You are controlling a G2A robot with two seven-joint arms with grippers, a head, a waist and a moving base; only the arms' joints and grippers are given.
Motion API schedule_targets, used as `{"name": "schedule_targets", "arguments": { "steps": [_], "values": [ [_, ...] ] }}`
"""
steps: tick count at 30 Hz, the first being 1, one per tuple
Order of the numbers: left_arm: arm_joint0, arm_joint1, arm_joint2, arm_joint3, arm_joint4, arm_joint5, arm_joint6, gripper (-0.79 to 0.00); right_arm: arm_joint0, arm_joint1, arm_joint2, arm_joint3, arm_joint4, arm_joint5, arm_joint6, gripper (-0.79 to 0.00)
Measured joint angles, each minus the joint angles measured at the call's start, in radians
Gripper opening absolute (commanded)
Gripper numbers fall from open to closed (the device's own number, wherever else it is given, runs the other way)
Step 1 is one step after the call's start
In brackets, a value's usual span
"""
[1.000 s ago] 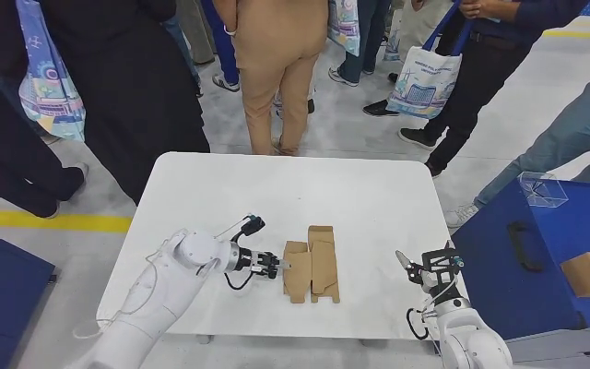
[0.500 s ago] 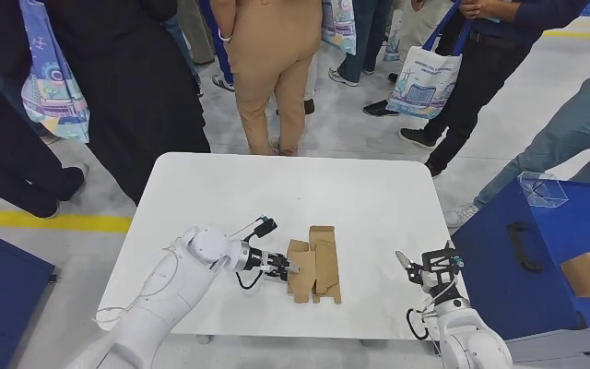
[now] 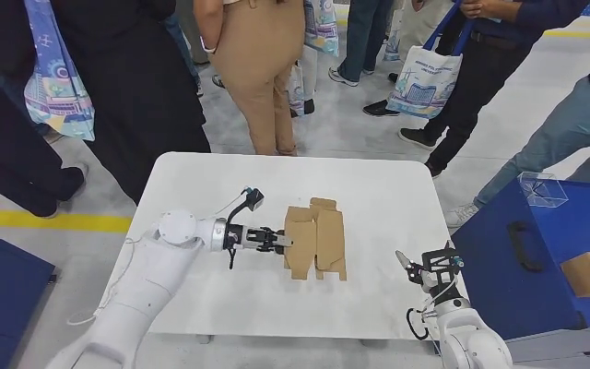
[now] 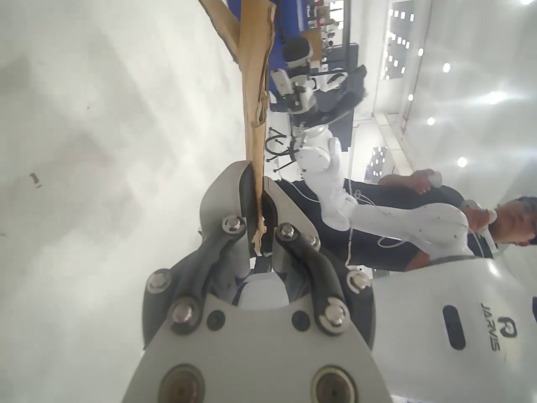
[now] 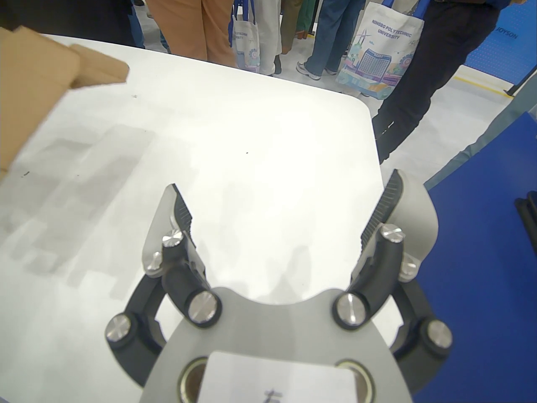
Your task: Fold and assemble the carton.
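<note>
We see the left gripper [image 3: 281, 242] clenched on the carton [image 3: 316, 242] edge, carton lying between it and the released right gripper [image 3: 426, 261], well apart.

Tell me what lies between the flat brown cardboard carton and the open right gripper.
Nothing but bare white tabletop separates the brown cardboard carton from the right gripper, as the top view shows; the right wrist view agrees.

Quick count, 4 kinds of stuff
1 carton [image 3: 315, 242] and 1 table [image 3: 387, 198] are counted, plus 2 grippers (left gripper [image 3: 284, 242], right gripper [image 3: 426, 259]) and 1 clear box [image 3: 542, 187].
</note>
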Motion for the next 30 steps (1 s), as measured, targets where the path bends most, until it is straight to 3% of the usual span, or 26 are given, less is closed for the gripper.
{"name": "schedule_targets", "arguments": {
  "steps": [3, 6, 14, 16, 19, 22, 24, 27, 30],
  "values": [
    [0.075, 0.035, -0.062, -0.161, 0.053, 0.049, 0.008, -0.785, 0.0, 0.0, 0.0, 0.0, 0.0, 0.0, 0.0, 0.0],
    [0.111, 0.046, -0.084, -0.258, 0.073, 0.075, 0.015, -0.785, 0.0, 0.0, 0.0, 0.0, 0.0, 0.0, 0.0, 0.0],
    [0.107, 0.046, -0.082, -0.229, 0.071, 0.073, 0.015, -0.785, -0.001, 0.0, 0.0, 0.001, 0.002, -0.002, 0.002, 0.0],
    [0.107, 0.045, -0.082, -0.23, 0.071, 0.073, 0.016, -0.785, 0.001, 0.001, 0.008, -0.017, 0.057, -0.049, 0.057, 0.0],
    [0.136, 0.048, -0.098, -0.243, 0.046, 0.048, 0.059, -0.785, 0.04, 0.01, 0.06, -0.064, 0.303, -0.204, 0.311, 0.0],
    [0.164, 0.054, -0.119, -0.25, 0.019, -0.004, 0.08, -0.785, 0.151, 0.026, 0.136, -0.043, 0.699, -0.282, 0.73, 0.0],
    [0.18, 0.057, -0.131, -0.255, -0.03, -0.025, 0.062, -0.785, 0.272, 0.039, 0.17, 0.044, 1.016, -0.227, 1.044, 0.0],
    [0.195, 0.061, -0.139, -0.262, -0.068, -0.036, 0.04, -0.785, 0.466, 0.054, 0.147, 0.233, 1.371, -0.078, 1.395, 0.0],
    [0.206, 0.062, -0.135, -0.274, -0.103, -0.02, 0.017, -0.785, 0.592, 0.058, 0.02, 0.375, 1.52, -0.032, 1.534, 0.0]
  ]
}}
